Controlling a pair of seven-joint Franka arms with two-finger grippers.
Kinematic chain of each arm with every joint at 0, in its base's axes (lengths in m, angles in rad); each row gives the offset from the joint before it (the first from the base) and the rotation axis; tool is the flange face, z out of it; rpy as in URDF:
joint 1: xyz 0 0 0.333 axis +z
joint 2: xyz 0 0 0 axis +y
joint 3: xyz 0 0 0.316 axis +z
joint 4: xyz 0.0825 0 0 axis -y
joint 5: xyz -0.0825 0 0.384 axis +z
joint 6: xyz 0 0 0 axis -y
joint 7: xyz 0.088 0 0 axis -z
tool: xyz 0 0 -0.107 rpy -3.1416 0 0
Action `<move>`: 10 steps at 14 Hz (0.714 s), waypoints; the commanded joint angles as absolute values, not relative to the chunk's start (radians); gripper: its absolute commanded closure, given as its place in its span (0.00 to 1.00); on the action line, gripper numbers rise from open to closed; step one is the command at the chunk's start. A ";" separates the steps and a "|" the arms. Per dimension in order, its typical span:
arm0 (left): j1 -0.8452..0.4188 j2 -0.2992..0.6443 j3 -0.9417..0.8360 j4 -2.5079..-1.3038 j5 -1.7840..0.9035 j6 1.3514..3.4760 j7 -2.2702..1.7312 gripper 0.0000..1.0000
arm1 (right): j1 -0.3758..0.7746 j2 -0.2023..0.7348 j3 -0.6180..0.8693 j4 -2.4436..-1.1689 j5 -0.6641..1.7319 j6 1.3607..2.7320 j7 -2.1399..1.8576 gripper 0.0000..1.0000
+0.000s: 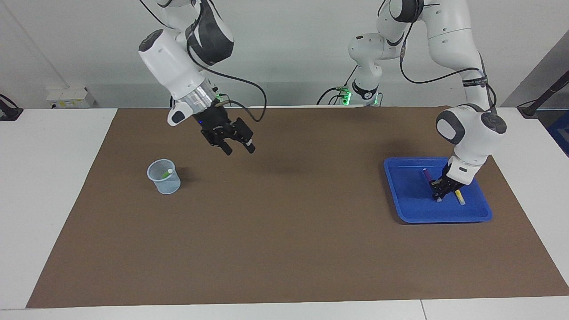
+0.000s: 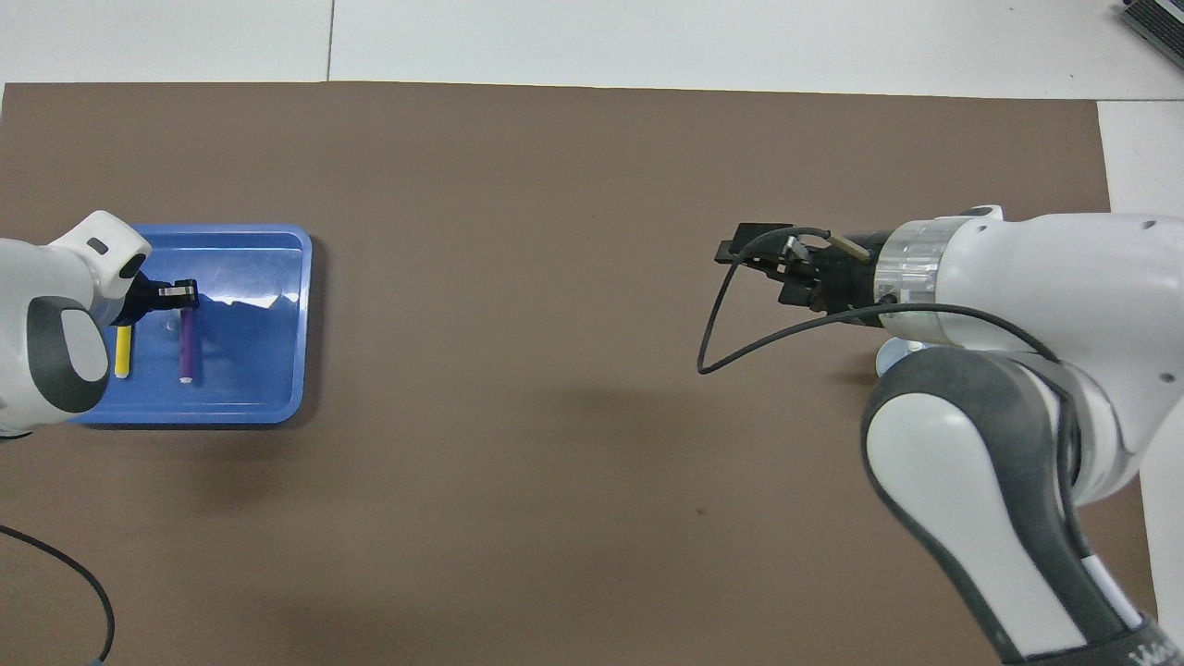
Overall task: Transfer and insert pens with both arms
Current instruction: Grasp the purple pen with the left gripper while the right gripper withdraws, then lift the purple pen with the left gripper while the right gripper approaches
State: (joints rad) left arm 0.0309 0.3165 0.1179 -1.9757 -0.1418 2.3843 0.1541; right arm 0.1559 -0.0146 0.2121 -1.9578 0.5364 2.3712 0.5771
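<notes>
A purple pen (image 1: 426,175) and a yellow pen (image 1: 459,196) lie side by side in the blue tray (image 1: 409,209) at the left arm's end of the table. My left gripper (image 1: 438,194) is down in the tray, shut on the purple pen (image 2: 187,347) at the end farther from the robots. The yellow pen (image 2: 122,350) lies free beside it. The green pen (image 1: 166,174) stands in a pale translucent cup (image 1: 164,178) at the right arm's end. My right gripper (image 1: 239,150) hangs open and empty over the bare mat, toward the middle from the cup.
A brown mat (image 1: 284,231) covers most of the white table. In the overhead view the right arm hides nearly all of the cup (image 2: 890,357). A thin dark slanted pole (image 1: 546,93) stands off the table's corner at the left arm's end.
</notes>
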 commanded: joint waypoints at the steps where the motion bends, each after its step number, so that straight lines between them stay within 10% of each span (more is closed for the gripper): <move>1: 0.012 0.296 0.126 -1.904 -0.127 2.257 0.072 1.00 | 0.196 -0.002 0.210 -1.950 0.565 2.408 0.698 0.00; 10: -0.052 0.157 0.112 -1.789 -0.208 1.982 -0.512 1.00 | 0.319 0.060 0.210 -1.951 0.660 2.675 0.862 0.00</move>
State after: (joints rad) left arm -0.0394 0.2049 0.1074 -1.8022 -0.1657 2.0491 -0.3764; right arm 0.2934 0.0350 0.2122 -1.9591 0.6314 2.6289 0.8300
